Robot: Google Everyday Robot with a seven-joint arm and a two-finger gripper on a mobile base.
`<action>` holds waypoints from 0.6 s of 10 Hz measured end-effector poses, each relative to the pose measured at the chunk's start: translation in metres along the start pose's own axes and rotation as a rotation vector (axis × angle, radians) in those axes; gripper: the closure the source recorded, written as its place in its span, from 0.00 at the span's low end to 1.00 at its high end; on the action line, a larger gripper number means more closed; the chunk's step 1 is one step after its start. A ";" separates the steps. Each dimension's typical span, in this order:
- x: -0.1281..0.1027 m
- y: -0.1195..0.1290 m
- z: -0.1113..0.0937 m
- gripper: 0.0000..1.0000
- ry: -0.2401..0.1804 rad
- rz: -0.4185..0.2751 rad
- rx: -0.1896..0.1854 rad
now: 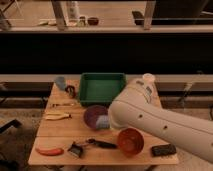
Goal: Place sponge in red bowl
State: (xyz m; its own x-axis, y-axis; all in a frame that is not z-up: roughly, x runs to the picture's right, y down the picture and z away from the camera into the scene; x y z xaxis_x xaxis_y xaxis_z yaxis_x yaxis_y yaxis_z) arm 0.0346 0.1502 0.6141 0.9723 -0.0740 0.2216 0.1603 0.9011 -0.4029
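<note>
The blue-grey sponge (103, 121) shows at the right edge of the dark purple bowl (93, 116), at mid-table. The big white arm (150, 120) reaches in from the right and ends right there. My gripper (108, 123) is at that spot, mostly hidden behind the arm, so I cannot tell whether it holds the sponge. The orange-red bowl (131, 141) stands on the table in front of the arm, near the front edge, and looks empty.
The wooden table (60, 132) also bears a green tray (102, 88) at the back, a blue cup (60, 82), a white cup (148, 78), a yellow item (57, 116), a red pepper (49, 151), a brush (75, 148) and a black box (164, 149).
</note>
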 end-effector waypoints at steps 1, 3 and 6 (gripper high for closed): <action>0.007 0.007 0.014 0.94 0.001 0.008 -0.007; 0.038 0.037 0.064 1.00 0.000 0.046 -0.031; 0.087 0.074 0.091 1.00 0.005 0.127 -0.043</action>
State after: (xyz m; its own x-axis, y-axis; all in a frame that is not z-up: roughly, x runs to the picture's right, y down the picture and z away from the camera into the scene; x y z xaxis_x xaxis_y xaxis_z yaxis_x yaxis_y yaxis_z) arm 0.1153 0.2491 0.6848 0.9860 0.0370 0.1623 0.0433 0.8844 -0.4648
